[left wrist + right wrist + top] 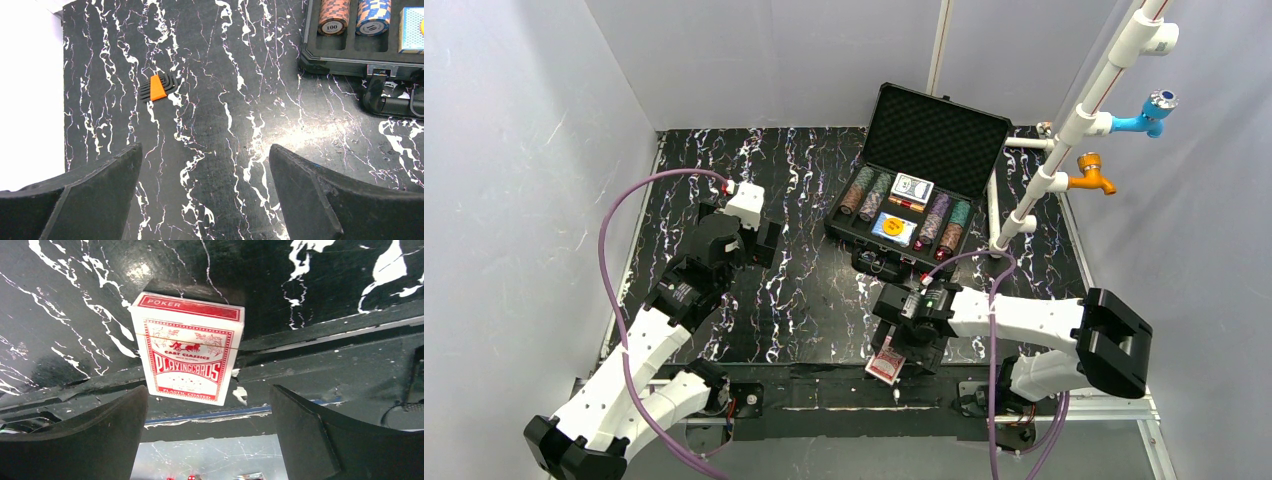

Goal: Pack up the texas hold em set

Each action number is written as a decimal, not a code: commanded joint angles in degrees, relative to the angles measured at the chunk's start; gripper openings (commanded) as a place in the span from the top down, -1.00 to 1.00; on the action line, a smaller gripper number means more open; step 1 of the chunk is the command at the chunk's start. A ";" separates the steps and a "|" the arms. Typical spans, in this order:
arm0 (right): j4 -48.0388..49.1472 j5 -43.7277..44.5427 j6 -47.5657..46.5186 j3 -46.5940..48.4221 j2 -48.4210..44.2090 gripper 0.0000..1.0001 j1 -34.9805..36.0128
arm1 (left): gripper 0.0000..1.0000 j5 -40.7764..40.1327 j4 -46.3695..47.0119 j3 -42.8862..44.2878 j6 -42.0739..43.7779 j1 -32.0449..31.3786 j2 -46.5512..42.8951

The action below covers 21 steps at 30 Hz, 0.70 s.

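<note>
Open black rectangular hard case [876, 232] sits at the far centre-right of the black white-veined marble table [804, 300]. Its lid [939, 128] is propped up and lined with dark egg-crate foam. In the tray, rows of multicoloured poker chips [861, 190] lie on their sides, two rows left and two right [944, 222]. Between them sit a pale patterned card box [913, 187] at the back and a blue card deck [882, 235] at the front, with an orange round disc [892, 224] on top. The left wrist view shows the case's near corner [350, 56]: an orange-pink chip row marked 100 [334, 15], a blue-yellow row [372, 17], and the black carry handle [390, 102] flat on the table.

A red-and-white card deck [187, 355] reading POKER / PLAYING CARDS is outside the case, well apart from it. It lies face up at the table's near edge [886, 366], its lower end over the black frame rail.

The right gripper [207, 402] hangs over that deck with its jaws spread wide, one finger [100, 425] on each side, not touching it and holding nothing. The left gripper [205, 155] is also spread wide and empty over bare table at the left [759, 242]. A black hex key set in an orange holder [159, 87] lies beyond it.
</note>
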 commanded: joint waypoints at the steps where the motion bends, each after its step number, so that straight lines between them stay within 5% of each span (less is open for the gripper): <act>1: 2.25 0.45 2.29 -0.59 1.26 -0.97 0.65 | -0.97 -1.13 0.10 0.51 0.41 -0.19 -1.27; 17: 7.13 0.76 -1.36 0.99 9.16 -0.97 0.59 | -0.97 -1.23 0.20 0.34 0.50 -0.19 -1.23; 21: 6.26 2.62 -2.10 1.99 9.22 -0.76 0.57 | -0.97 -1.14 0.19 0.42 0.50 -0.19 -1.10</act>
